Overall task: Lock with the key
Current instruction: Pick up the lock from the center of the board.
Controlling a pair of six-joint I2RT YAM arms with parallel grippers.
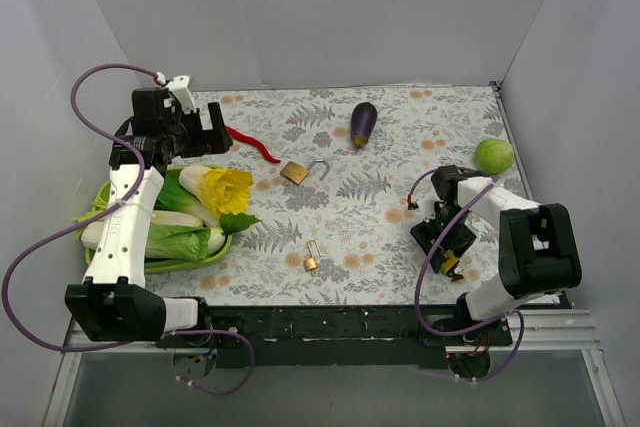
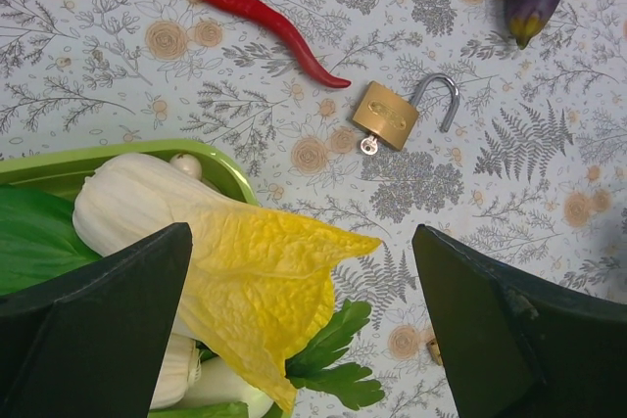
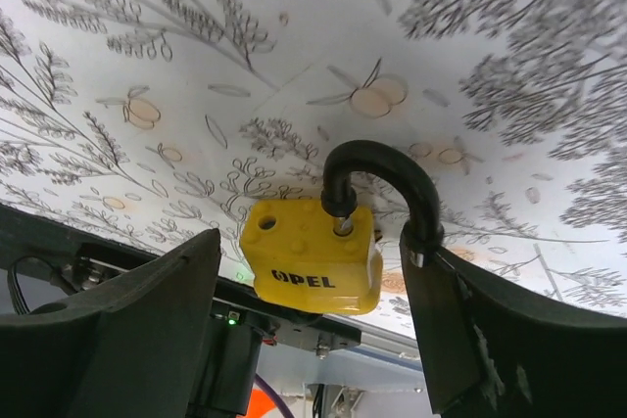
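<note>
A brass padlock with its shackle swung open lies mid-table; in the left wrist view a small silver key sticks out of its base. My left gripper is open and empty above the vegetables, well short of it. A yellow padlock with an open black shackle lies between my right gripper's spread fingers; the shackle's free end touches the right finger. It shows yellow under the right gripper in the top view.
A green tray of leafy vegetables sits at left. A red chili, an eggplant and a green cabbage lie at the back. A small brass padlock lies near the front edge. White walls enclose the table.
</note>
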